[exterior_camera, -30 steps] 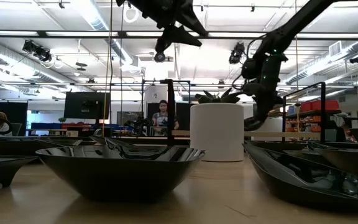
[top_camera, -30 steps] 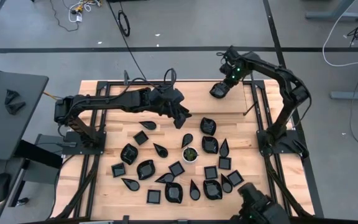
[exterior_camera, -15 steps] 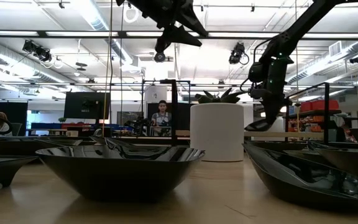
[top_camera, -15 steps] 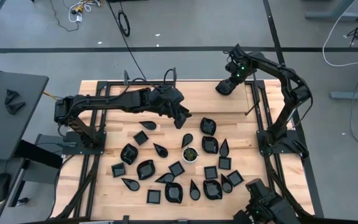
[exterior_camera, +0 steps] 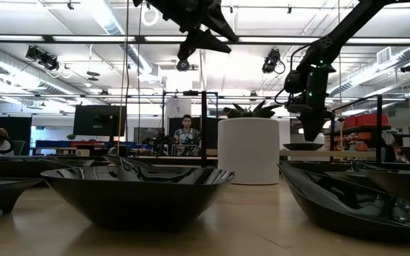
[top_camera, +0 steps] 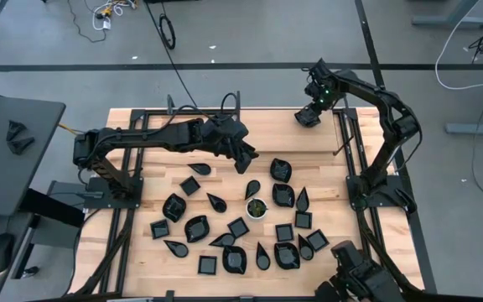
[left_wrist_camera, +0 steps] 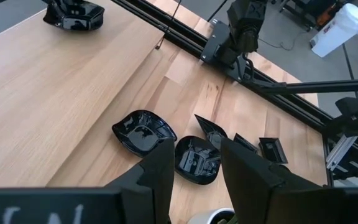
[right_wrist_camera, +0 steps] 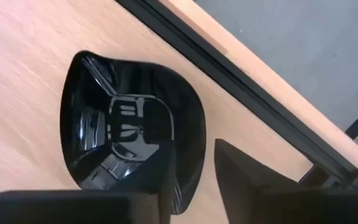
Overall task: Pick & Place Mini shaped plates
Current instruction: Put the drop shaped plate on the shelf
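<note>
Black plate (right_wrist_camera: 132,137) now sits on the table's far right corner, and the right gripper (top_camera: 313,107) has just let go, fingers spread above it. One placed, then. Left gripper (top_camera: 248,161) hovers open over the pile (top_camera: 250,226).

Even, diffuse overhead light filled the high view, and shadows on the table (top_camera: 141,243) were faint. In the low view, ceiling strip lights (exterior_camera: 112,18) blew out to white, leaving the arms backlit as silhouettes. The nearest plate (exterior_camera: 137,195) was crisp and in focus; the room behind was a little softer. Glossy plates (left_wrist_camera: 143,130) carried bright reflections of the lights. In the right wrist view the fingers (right_wrist_camera: 244,186) were blurred dark shapes, while a dish (right_wrist_camera: 132,134) showed sharp glare streaks.
</note>
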Robot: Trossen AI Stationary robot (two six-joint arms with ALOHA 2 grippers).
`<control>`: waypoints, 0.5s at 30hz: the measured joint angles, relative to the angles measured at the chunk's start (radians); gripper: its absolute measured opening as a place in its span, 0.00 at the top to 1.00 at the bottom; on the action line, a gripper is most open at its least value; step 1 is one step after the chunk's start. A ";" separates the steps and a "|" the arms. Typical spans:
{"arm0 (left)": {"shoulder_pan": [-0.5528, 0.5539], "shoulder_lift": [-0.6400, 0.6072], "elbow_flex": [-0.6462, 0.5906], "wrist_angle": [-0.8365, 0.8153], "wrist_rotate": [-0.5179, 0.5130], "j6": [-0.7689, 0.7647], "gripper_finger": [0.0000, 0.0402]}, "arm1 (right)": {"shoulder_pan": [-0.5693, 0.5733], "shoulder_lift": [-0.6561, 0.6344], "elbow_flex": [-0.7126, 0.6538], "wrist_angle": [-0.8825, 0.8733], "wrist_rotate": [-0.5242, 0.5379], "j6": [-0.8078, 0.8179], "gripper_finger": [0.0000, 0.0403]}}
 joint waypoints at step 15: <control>0.000 0.000 0.000 -0.002 0.000 0.000 0.66 | 0.199 -0.236 0.000 0.083 -0.035 0.053 0.70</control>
